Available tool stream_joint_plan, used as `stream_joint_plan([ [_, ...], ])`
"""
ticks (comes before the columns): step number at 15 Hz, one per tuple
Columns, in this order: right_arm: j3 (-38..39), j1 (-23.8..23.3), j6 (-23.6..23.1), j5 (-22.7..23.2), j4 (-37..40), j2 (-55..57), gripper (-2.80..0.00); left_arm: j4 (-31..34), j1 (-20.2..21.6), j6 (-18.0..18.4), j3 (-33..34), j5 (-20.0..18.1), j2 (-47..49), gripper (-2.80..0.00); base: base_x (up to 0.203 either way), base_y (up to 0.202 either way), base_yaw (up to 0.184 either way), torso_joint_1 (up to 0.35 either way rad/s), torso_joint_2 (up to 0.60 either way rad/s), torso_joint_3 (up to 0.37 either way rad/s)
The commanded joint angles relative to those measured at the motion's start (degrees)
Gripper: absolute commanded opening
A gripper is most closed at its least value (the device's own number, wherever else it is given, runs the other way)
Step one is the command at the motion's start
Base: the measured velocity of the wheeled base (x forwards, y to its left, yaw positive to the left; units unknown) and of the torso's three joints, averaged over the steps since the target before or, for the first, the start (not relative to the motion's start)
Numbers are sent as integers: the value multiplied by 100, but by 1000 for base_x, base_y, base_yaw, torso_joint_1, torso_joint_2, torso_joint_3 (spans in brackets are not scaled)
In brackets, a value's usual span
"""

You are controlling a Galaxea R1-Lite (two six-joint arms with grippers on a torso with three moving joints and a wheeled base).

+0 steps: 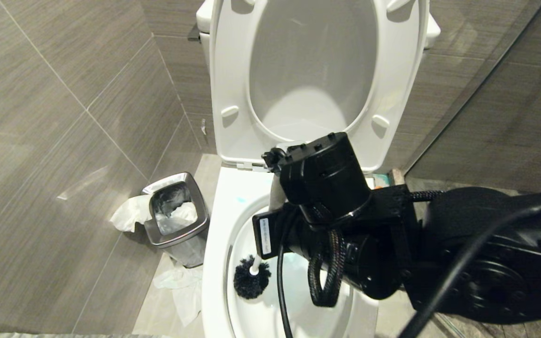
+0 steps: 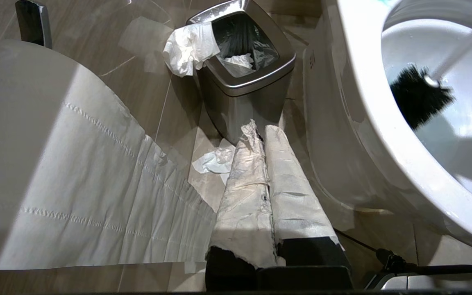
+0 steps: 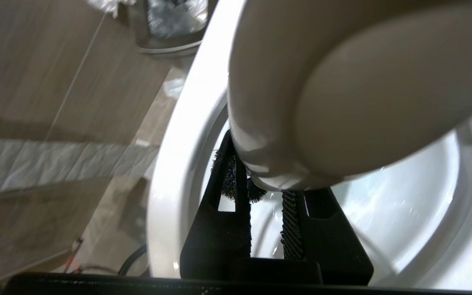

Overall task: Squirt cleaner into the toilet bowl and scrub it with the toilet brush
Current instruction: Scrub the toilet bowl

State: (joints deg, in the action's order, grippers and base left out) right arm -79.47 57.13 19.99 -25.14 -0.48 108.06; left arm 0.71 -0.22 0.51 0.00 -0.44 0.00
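The toilet brush (image 1: pixel 252 278) ran on a slant in the head view, its slim pale handle climbing from the lower centre of the frame up and to the right until it vanished behind the black right arm; its round black bristle head pointed down and to the left, low inside the toilet bowl (image 1: pixel 214 263) near the left inner wall. In the left wrist view the same brush (image 2: pixel 418 98) sat at the upper right, spiky head down in the basin, handle rising toward the frame's top right corner. The bristles looked coarse and matte against glossy white ceramic, whose broad rim was smoothly rounded. A faint blue tint of cleaner (image 1: pixel 241 199) marked the rim at centre left, and the basin water looked slightly bluish. The right gripper (image 3: pixel 266 192) was clamped on the handle, whose flattened rounded end bulged large and pale across the upper right of the right wrist view. The left gripper (image 2: pixel 265 164), fingers pressed together and wrapped in white paper, hung at lower centre above the floor, pointing at a steel-rimmed waste bin (image 2: pixel 242 73) stuffed with crumpled tissue.
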Motion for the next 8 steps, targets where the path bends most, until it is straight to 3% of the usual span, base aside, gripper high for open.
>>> stream_joint_plan([
  [1, -571, -345, -179, -18, -2, 503, -280, 0, -4, 2, 9, 0, 0, -280, 0, 0, 0, 0, 0, 0],
  [4, -933, -863, -541, -7, 8, 602, -280, 0, -4, 2, 9, 0, 0, -280, 0, 0, 0, 0, 0, 0],
  [8, -912, -1214, -739, 12, 57, 394, -280, 0, -4, 2, 9, 0, 0, -280, 0, 0, 0, 0, 0, 0],
])
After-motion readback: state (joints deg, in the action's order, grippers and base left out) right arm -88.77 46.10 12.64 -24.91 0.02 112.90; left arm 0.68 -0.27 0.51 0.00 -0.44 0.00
